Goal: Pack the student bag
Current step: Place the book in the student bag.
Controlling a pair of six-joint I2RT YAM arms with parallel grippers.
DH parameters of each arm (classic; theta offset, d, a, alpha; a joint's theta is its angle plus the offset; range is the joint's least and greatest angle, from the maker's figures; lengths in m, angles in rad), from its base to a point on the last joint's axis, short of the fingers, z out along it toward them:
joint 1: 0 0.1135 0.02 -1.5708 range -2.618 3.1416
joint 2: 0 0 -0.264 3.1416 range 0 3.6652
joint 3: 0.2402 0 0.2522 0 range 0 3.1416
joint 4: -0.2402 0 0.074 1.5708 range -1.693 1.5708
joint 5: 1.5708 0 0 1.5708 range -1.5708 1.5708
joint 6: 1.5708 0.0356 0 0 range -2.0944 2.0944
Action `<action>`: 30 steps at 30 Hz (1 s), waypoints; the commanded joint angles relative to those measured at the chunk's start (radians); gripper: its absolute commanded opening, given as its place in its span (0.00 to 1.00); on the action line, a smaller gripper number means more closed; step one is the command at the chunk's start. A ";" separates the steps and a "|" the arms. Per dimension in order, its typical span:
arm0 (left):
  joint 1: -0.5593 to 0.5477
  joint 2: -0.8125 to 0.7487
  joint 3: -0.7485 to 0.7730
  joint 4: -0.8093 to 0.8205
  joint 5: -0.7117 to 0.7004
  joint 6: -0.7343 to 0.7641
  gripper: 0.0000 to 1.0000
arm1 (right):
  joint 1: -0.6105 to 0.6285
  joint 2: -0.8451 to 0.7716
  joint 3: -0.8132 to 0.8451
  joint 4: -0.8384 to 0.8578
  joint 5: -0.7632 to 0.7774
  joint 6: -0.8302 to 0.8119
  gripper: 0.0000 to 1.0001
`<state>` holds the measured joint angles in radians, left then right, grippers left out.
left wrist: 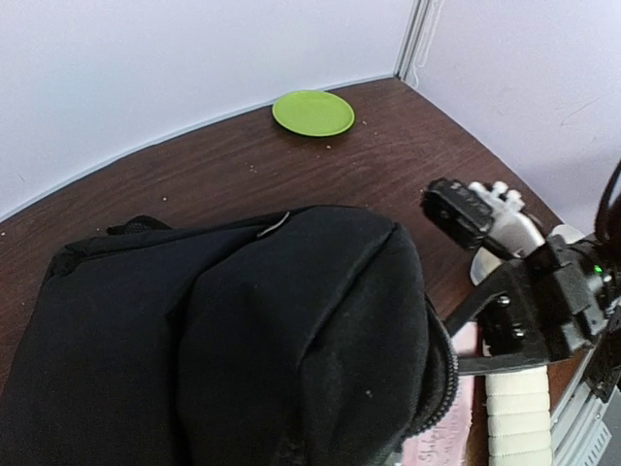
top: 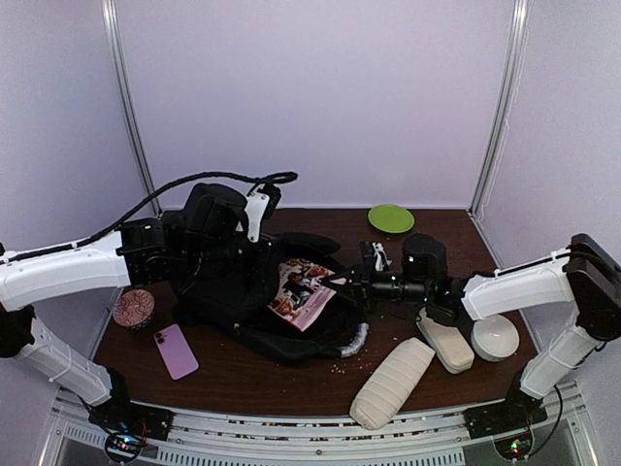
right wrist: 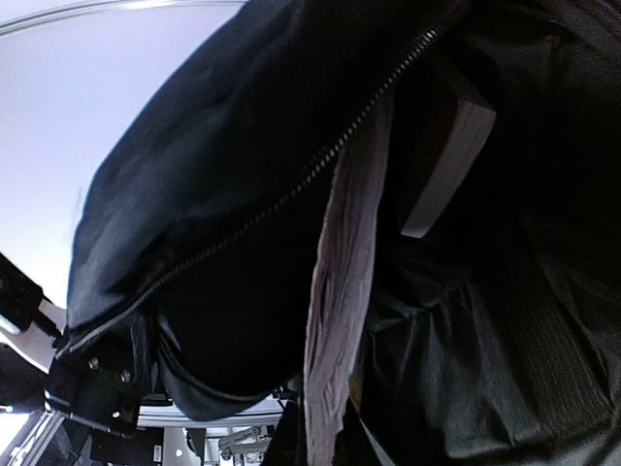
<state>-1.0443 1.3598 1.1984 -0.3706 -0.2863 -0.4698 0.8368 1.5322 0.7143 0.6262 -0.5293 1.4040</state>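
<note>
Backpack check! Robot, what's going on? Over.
Left tool shut at top of the student bag. Right tool shut at its mouth. Bag open, magazine partway in. Nothing else seen blocking the mouth.

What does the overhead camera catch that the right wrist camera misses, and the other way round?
Only overhead: the purple phone, green plate, white bowl and ribbed beige pouch on the table. Only the right wrist: the zipper teeth up close and a white book edge deep inside. Both: the black student bag and the printed booklet poking into it.
</note>
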 commanded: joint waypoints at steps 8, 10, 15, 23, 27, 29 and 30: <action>-0.007 -0.109 -0.036 0.293 0.138 0.040 0.00 | 0.031 0.295 0.232 0.093 0.062 0.043 0.00; -0.006 -0.103 -0.036 0.302 0.152 0.043 0.00 | 0.041 0.335 0.264 0.083 0.072 0.044 0.00; -0.006 -0.083 -0.035 0.347 0.206 0.040 0.00 | 0.062 0.433 0.340 0.093 0.110 0.070 0.00; -0.007 -0.050 -0.034 0.412 0.318 0.027 0.00 | 0.100 0.553 0.483 0.085 0.157 0.114 0.00; -0.007 -0.037 -0.038 0.439 0.365 0.034 0.00 | 0.117 0.607 0.524 0.105 0.193 0.138 0.00; -0.006 -0.032 -0.042 0.451 0.376 0.042 0.00 | 0.128 0.633 0.560 0.096 0.180 0.139 0.00; -0.006 -0.030 -0.045 0.449 0.373 0.041 0.00 | 0.134 0.643 0.576 0.079 0.171 0.131 0.00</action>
<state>-1.0328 1.3430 1.1324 -0.2157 -0.0483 -0.4473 0.9340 2.1296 1.2125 0.6815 -0.3481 1.5269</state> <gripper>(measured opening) 0.035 0.041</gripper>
